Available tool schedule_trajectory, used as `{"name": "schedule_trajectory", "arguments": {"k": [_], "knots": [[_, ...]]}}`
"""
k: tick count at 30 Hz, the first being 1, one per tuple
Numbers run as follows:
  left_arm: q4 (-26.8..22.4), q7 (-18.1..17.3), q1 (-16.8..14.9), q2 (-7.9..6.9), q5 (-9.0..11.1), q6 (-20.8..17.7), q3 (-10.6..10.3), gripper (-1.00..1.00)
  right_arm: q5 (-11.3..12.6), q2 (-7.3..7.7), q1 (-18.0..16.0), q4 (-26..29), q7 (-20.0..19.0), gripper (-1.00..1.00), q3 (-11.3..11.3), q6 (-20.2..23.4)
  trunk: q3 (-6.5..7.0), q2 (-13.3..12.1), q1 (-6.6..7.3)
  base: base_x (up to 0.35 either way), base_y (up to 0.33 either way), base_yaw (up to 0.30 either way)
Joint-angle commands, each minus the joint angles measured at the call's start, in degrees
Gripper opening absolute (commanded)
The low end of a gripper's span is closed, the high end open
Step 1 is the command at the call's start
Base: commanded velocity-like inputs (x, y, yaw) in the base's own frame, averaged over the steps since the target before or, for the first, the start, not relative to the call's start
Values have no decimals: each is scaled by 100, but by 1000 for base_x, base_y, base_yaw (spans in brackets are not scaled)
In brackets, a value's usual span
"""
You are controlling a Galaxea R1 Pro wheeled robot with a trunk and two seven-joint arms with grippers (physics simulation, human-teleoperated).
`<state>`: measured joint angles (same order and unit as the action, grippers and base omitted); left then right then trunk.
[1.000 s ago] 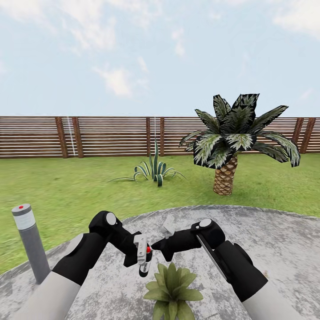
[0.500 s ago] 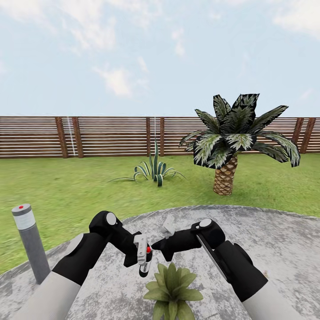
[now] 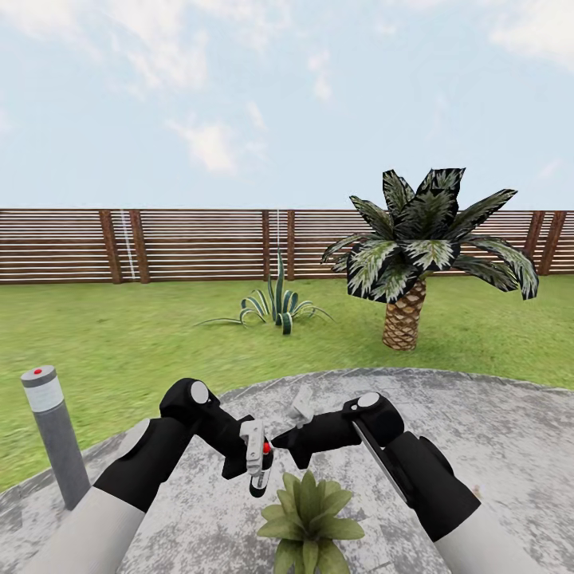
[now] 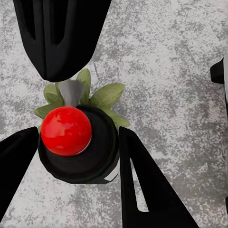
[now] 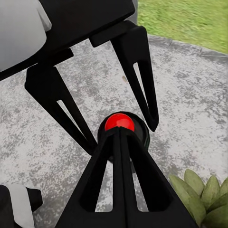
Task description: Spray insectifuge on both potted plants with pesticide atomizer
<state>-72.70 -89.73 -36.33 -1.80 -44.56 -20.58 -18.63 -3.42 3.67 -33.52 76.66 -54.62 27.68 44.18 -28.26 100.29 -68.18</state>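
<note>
Reaching: both my arms are bent inward over the stone patio (image 3: 494,446), forearms meeting in front of my trunk.
Left end effector (image 3: 257,462): fingers (image 4: 142,190) pinching the spray bottle (image 3: 261,461) from both sides, touching its dark body.
Bottle axis: upright, its long axis running down toward the patio; the red knob (image 4: 66,130) sits on top, and the grey nozzle (image 4: 71,92) points toward the potted plant (image 3: 309,510) just below.
Right end effector (image 3: 291,434): right beside the bottle; both fingertips are in front of the red knob, and its fingers are shut together.
Surroundings: lawn (image 3: 119,335), wooden fence (image 3: 183,243), palm (image 3: 414,255), grey lamp post (image 3: 52,434).
</note>
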Motion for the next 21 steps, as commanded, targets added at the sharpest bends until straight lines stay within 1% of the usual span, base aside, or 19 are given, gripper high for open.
{"name": "schedule_trajectory", "arguments": {"k": [1,7,13,16,21], "knots": [[-7,-27,-5,-4,-26,-60,-10,-100,-36,2,-6,7,-31,-100,2,20,-7,4,0,0,0,0],[-7,-27,-5,3,-26,-60,-10,-100,-36,2,-6,-1,-26,-100,1,20,-7,4,0,0,0,0],[-7,-27,-11,62,-26,-60,-21,-100,-36,2,-6,-2,-23,-100,4,20,-7,4,0,0,0,0],[-7,-27,-63,94,-25,-60,-81,-100,-36,2,-6,-3,-24,-100,6,20,-7,4,0,0,0,0],[-1,-27,-99,100,-20,-68,-140,-100,-36,2,-6,-2,-23,-100,3,19,-7,4,0,0,0,0]]}}
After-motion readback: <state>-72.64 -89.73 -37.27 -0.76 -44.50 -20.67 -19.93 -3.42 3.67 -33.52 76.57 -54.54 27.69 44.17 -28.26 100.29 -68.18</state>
